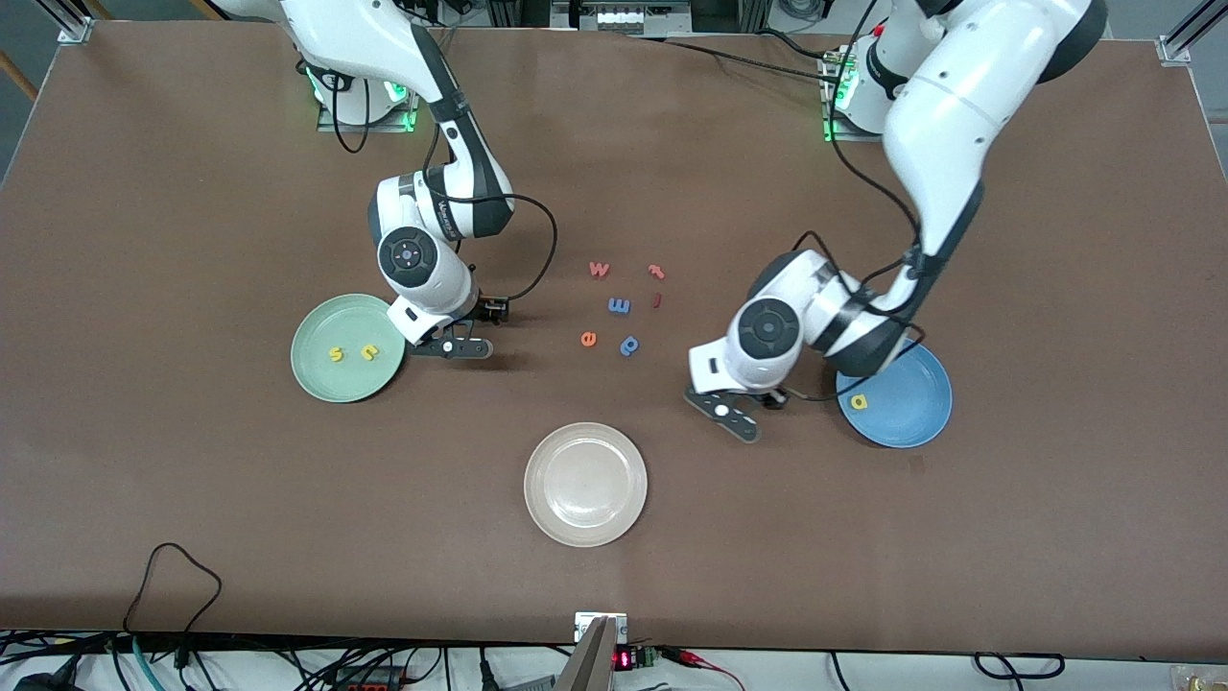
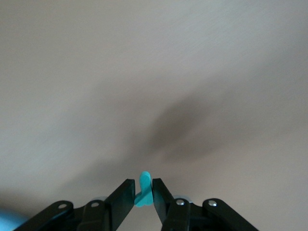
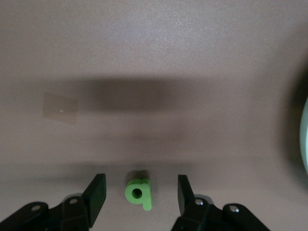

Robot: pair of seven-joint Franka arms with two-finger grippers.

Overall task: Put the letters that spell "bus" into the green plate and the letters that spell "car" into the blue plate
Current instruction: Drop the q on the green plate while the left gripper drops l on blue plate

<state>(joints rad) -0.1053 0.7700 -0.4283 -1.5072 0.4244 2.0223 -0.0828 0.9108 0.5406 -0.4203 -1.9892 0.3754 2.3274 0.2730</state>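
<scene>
Left wrist view: the left end effector (image 2: 143, 193) pinches a teal letter (image 2: 143, 188) beside the blue plate (image 1: 911, 417), which holds the yellow "a" (image 1: 859, 402). The right end effector (image 3: 141, 192) straddles the green "b" (image 3: 139, 193), fingers apart, beside the green plate (image 1: 317, 369) holding the yellow "s" (image 1: 336, 354) and "u" (image 1: 369, 352).

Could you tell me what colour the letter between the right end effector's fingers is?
Bright green letter "b", clearest in the right wrist view.
</scene>
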